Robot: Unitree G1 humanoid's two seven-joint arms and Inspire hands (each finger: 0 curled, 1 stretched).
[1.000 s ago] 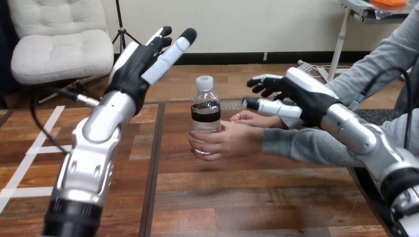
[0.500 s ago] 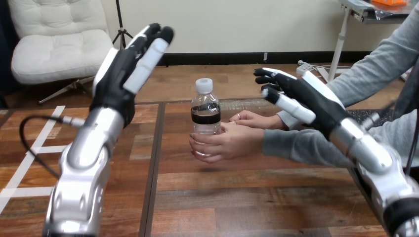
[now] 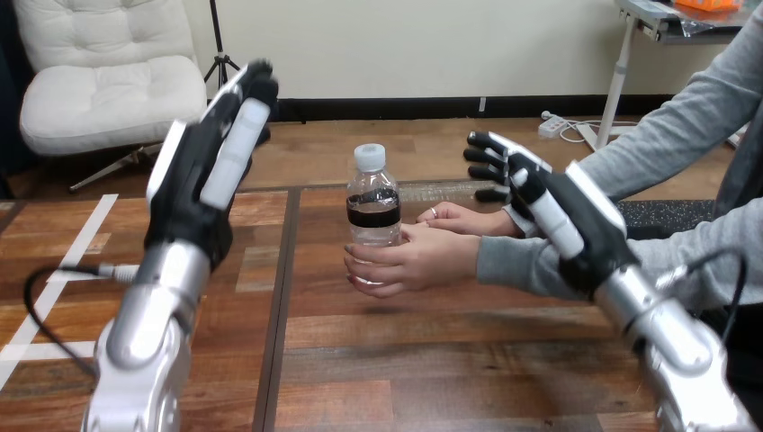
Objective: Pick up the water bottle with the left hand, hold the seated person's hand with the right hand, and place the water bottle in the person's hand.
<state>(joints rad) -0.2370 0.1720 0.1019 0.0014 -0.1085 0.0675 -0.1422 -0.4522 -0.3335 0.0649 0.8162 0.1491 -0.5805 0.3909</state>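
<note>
A clear water bottle (image 3: 373, 203) with a white cap and a dark label stands upright near the table's middle. The person's hand (image 3: 416, 258) wraps round its lower part, and a second hand of theirs (image 3: 459, 219) rests just behind it. My left hand (image 3: 209, 171) is raised to the left of the bottle, well apart from it, with straight fingers and nothing in it. At the right, my right hand (image 3: 556, 209) hovers above the person's grey-sleeved forearm (image 3: 531, 263), fingers spread, touching nothing.
The wooden table (image 3: 432, 360) stretches across the view, with a dark seam running down it left of the bottle. White tape lines (image 3: 54, 288) mark its left part. The person's arms reach in from the right edge.
Both my arms have drawn back toward me: the left hand moved left and down away from the bottle, the right hand turned and pulled back to the right. The person keeps holding the bottle.
</note>
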